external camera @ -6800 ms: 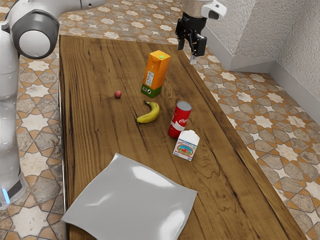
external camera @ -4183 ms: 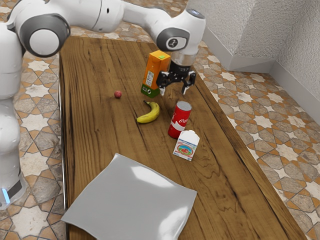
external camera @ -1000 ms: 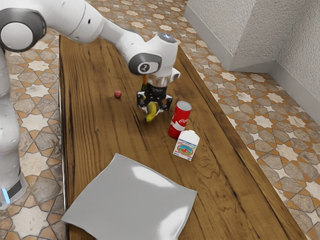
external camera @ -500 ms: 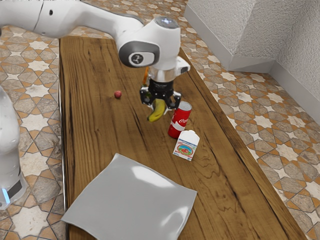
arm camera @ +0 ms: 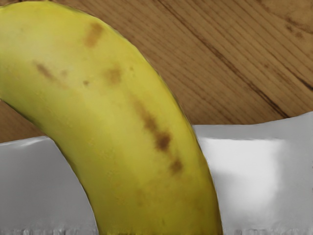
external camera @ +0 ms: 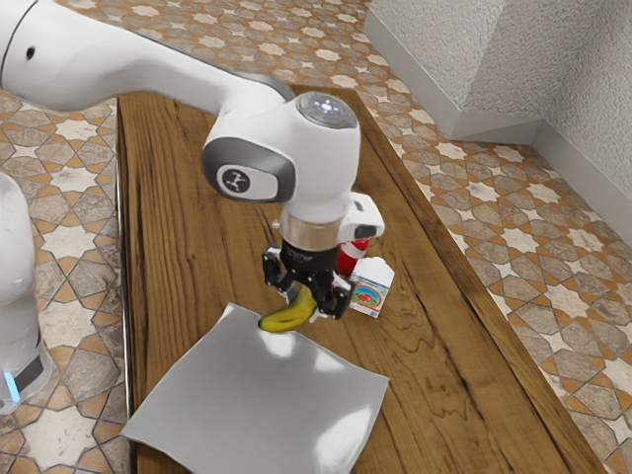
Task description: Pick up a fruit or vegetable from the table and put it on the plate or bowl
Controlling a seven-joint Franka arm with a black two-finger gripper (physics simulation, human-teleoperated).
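A yellow banana [external camera: 289, 315] hangs in the air, held by my black gripper [external camera: 306, 296], which is shut on it. It hovers just over the far edge of the flat grey square plate [external camera: 257, 405] lying at the near end of the wooden table [external camera: 197, 197]. In the wrist view the banana [arm camera: 117, 132] with brown spots looms close under my hand, with the plate's edge [arm camera: 254, 176] and the table's wood [arm camera: 220, 54] behind it.
A small white carton [external camera: 370, 288] stands just to the exterior view's right of my gripper, and a red soda can [external camera: 348, 257] is partly hidden behind my wrist. My arm covers the middle of the table. The table's edge runs along the right.
My gripper has carried the banana away from beside the red can, toward the near end of the table, and now holds it over the plate's far edge.
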